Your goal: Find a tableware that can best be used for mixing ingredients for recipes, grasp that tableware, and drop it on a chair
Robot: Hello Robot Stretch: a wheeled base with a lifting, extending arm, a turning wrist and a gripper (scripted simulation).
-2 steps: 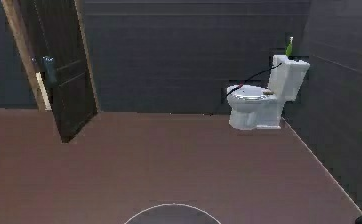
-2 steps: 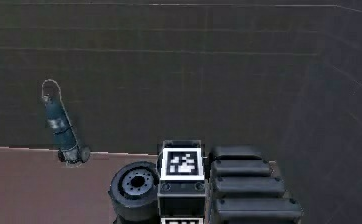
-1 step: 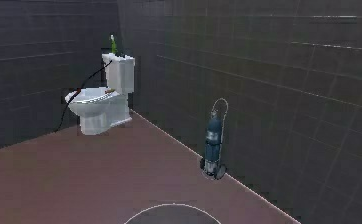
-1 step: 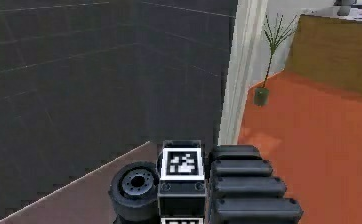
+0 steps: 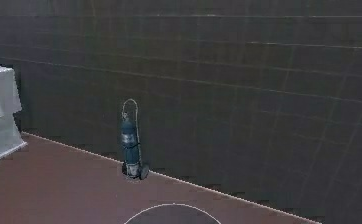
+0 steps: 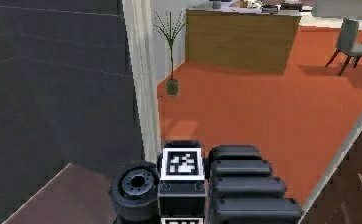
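At the bottom of the arm side view, the arm's white marker square sits beside a dark round body that I take for the gripper. Its far end is not clear, so I cannot tell whether it holds anything. A grey-green chair stands on the orange floor at the top right. A wooden counter at the top centre carries small things too small to name.
A dark gridded wall spans the forward view, with a blue cylinder on a wheeled cart at its foot and a white unit at the left edge. A potted plant stands by a pale wall edge. Orange floor lies beyond.
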